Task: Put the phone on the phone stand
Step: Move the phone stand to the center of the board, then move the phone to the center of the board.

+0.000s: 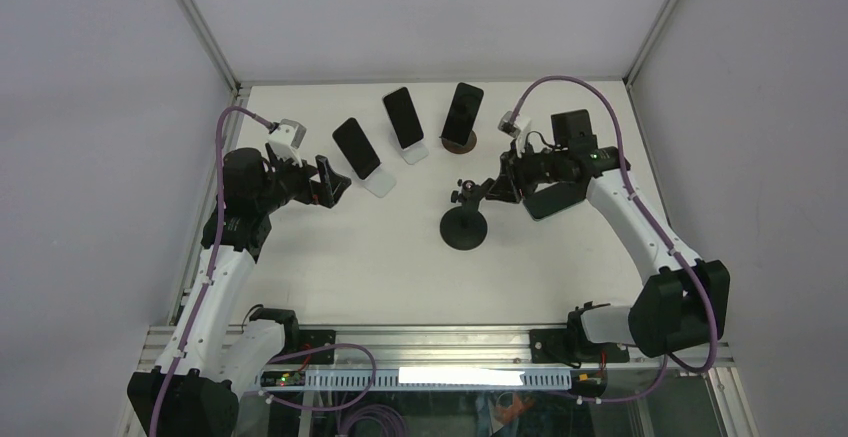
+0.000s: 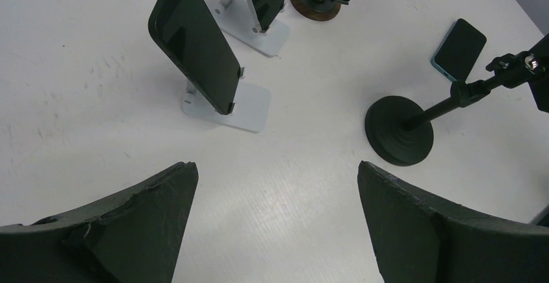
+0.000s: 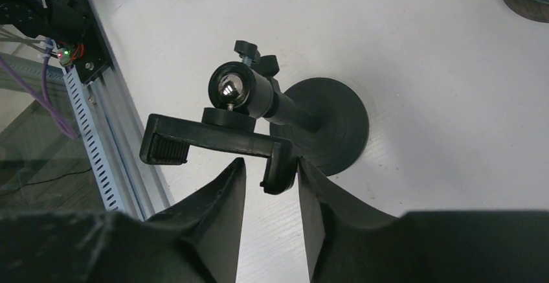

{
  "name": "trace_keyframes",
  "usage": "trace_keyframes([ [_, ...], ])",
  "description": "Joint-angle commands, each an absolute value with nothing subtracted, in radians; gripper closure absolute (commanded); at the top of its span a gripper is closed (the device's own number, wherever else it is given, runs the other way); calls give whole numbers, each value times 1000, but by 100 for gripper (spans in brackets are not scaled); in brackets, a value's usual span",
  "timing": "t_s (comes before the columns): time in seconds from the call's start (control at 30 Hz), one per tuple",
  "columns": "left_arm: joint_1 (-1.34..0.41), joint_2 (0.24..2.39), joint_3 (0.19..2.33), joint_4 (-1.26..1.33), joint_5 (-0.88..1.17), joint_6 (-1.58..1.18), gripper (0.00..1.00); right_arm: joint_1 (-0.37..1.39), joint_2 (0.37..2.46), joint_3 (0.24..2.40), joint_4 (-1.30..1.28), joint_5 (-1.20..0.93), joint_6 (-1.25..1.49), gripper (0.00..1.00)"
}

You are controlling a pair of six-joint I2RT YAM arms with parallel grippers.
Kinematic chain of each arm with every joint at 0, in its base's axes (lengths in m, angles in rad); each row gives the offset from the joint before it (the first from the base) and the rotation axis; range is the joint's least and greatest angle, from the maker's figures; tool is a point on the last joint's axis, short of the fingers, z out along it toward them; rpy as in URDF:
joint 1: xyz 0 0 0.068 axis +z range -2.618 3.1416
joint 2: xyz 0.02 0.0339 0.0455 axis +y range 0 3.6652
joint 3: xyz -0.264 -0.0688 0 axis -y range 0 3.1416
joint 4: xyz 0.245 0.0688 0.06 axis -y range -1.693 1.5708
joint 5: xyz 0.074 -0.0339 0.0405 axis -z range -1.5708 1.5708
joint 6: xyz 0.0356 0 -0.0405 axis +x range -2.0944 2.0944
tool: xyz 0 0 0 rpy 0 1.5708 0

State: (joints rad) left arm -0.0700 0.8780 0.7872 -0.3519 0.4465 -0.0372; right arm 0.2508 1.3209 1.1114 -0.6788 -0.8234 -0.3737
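The black phone stand (image 1: 465, 229) has a round base, a ball joint and a clamp arm (image 3: 213, 137). My right gripper (image 3: 270, 163) stands open around the hooked end of that clamp. The hook touches the right finger, and a gap shows on the left side. The phone (image 2: 459, 48), dark with a light blue edge, lies flat on the table beyond the stand (image 2: 398, 131); in the top view my right arm hides part of it. My left gripper (image 2: 278, 166) hovers wide open over bare table, left of the stand, holding nothing.
Three other phones rest on stands along the back: one on a white stand (image 1: 380, 184), one on a second white stand (image 1: 413, 154), one on a round brown base (image 1: 459, 144). The metal rail (image 3: 97, 134) runs along the table's near edge.
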Motion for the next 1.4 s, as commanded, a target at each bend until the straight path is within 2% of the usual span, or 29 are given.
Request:
trace_keyframes([
  [0.0,-60,875,788,-331,465,-37,2,259,1277,1104,-724,-911,-451,60],
  [0.43,-59,876,787,-328,474,-38,2,260,1262,1092,-857,-1027,-619,45],
  [0.63,-58,874,787,-327,480,-40,2,275,1263,1093,-950,-1085,-736,33],
  [0.9,-58,874,787,-325,483,-40,2,272,1242,1091,-1035,-1023,-839,21],
  [1.03,-58,871,786,-325,482,-40,2,213,1241,1117,-1119,-1013,-903,13],
  [1.37,-58,865,785,-324,484,-40,2,-5,1381,1256,-1457,-932,-1268,10],
])
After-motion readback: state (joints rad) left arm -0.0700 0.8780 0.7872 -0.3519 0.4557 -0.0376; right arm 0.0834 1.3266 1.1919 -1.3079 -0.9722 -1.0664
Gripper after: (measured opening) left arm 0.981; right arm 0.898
